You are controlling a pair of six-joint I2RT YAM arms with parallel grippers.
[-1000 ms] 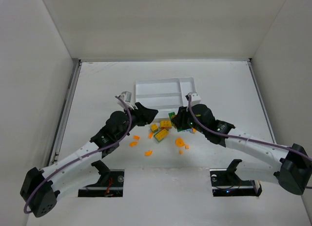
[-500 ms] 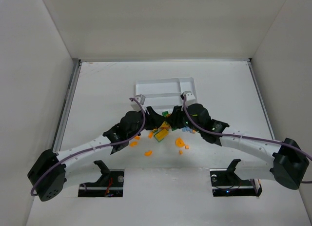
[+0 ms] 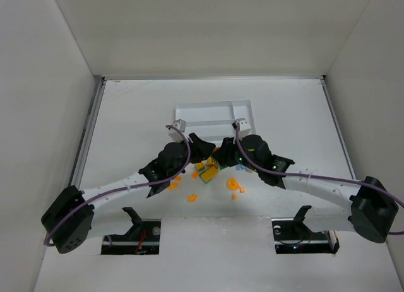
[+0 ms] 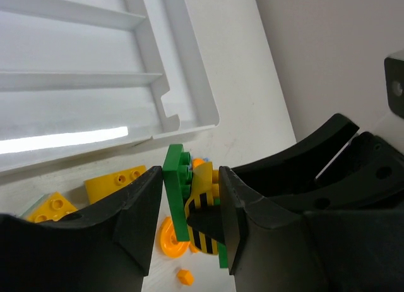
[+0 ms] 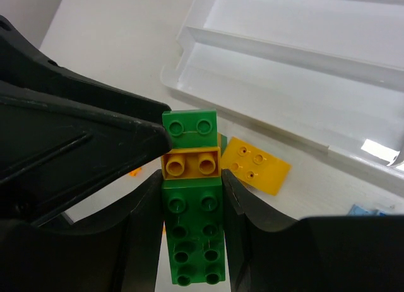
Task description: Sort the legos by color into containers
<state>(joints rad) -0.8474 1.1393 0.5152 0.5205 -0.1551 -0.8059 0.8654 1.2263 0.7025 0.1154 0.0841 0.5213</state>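
A green plate (image 5: 192, 241) with a yellow brick (image 5: 190, 164) stuck on it is held off the table. My right gripper (image 5: 192, 229) is shut on the plate's sides. My left gripper (image 4: 191, 210) is still part open around the plate's (image 4: 175, 191) far end and a yellow black-striped piece (image 4: 205, 178). In the top view both grippers, left (image 3: 202, 149) and right (image 3: 225, 154), meet just in front of the white tray (image 3: 214, 106). Loose yellow bricks (image 3: 208, 173) and orange bits (image 3: 232, 183) lie below them. The tray compartments (image 5: 297, 58) look empty.
A loose yellow brick (image 5: 259, 166) lies by the tray's near rim (image 5: 252, 125). Light-blue bits (image 5: 363, 210) lie to the right. An orange wheel (image 4: 167, 238) and yellow bricks (image 4: 117, 181) lie under the left gripper. White walls enclose the table on three sides.
My left gripper moved right to the right gripper and is closing in on the end of the green-and-yellow stack. The right gripper shifted slightly left with the stack.
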